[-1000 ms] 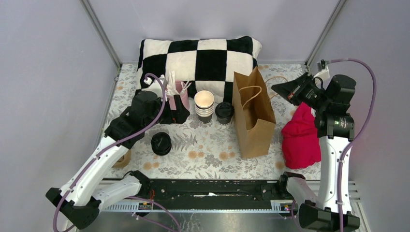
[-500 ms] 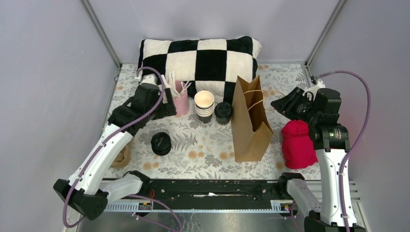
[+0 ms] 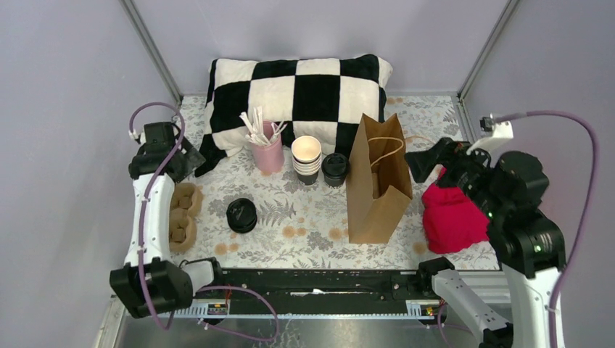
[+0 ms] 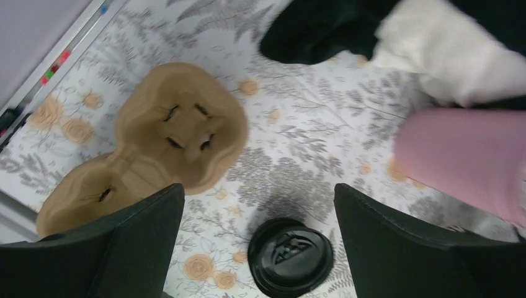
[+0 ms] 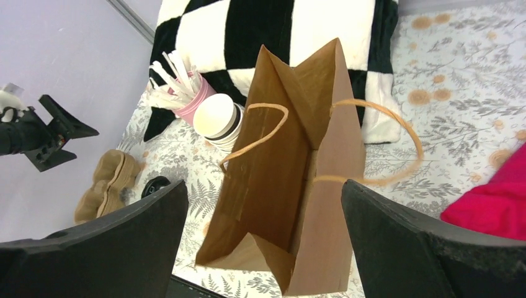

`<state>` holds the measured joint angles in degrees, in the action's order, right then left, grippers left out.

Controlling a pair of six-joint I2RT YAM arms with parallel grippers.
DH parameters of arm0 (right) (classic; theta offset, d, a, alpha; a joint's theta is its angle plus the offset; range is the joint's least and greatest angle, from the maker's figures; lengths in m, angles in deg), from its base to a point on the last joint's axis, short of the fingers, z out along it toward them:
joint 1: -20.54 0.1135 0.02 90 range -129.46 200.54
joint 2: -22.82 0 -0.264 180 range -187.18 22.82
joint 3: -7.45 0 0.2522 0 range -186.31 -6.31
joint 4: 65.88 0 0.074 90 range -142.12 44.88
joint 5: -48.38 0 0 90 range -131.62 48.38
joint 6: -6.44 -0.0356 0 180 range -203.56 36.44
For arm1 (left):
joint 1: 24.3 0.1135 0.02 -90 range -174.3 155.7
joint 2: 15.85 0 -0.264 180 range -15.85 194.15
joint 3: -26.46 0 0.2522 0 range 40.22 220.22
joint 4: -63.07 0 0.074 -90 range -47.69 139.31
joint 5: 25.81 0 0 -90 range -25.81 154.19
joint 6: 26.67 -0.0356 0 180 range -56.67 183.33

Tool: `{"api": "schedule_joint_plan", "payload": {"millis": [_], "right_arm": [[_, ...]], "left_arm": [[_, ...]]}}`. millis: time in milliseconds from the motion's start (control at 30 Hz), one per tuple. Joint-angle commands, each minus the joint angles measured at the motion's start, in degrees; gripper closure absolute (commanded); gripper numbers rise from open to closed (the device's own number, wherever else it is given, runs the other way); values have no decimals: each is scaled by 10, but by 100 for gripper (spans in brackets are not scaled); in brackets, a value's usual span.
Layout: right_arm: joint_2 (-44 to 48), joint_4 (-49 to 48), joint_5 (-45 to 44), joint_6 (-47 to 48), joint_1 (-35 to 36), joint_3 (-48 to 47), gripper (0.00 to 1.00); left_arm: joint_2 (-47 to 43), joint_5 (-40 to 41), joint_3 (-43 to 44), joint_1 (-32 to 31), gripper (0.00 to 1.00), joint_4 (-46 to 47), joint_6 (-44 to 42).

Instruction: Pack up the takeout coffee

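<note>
The takeout coffee, a black paper cup capped with a round black plastic lid (image 3: 336, 169), stands upright on the flower-patterned table (image 3: 308, 233) near the centre of the overhead view. It sits just right of a stack of lidless black cups with cream insides (image 3: 307, 159) and just left of an upright brown paper bag with cord handles (image 3: 377, 185). Neither arm touches it.

The left pincer (image 4: 255, 198) hangs over the left side of the table with its fingers spread wide and nothing between them. In its wrist view a lone round black lid (image 4: 290, 256) lies flat at the lower centre. A tan moulded cardboard cup carrier (image 4: 155, 155) is at the left, and a pink cup (image 4: 462, 158) is at the right edge.

The right pincer (image 5: 262, 192) is raised at the right of the overhead view, above a crumpled red cloth (image 3: 453, 214). Its fingers also stand wide apart and hold nothing. Its wrist view looks down into the bag's open mouth, and the coffee is hidden there. In the overhead view the pink cup holds white sticks, and a black-and-white checkered pillow (image 3: 297, 90) lies along the upper edge of the table.
</note>
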<state>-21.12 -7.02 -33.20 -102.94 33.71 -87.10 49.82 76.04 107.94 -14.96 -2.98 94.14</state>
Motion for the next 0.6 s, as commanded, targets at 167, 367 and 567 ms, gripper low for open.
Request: {"api": "schedule_joint_plan", "payload": {"millis": [167, 367, 567], "right_arm": [[40, 22, -81, 51, 66, -2, 0], [48, 30, -104, 63, 95, -13, 0], [57, 31, -125, 76, 105, -8, 0]], "left_arm": [[101, -46, -31, 49, 25, 39, -91], [159, -77, -35, 49, 35, 65, -87], [194, -62, -45, 49, 55, 77, -78]]}}
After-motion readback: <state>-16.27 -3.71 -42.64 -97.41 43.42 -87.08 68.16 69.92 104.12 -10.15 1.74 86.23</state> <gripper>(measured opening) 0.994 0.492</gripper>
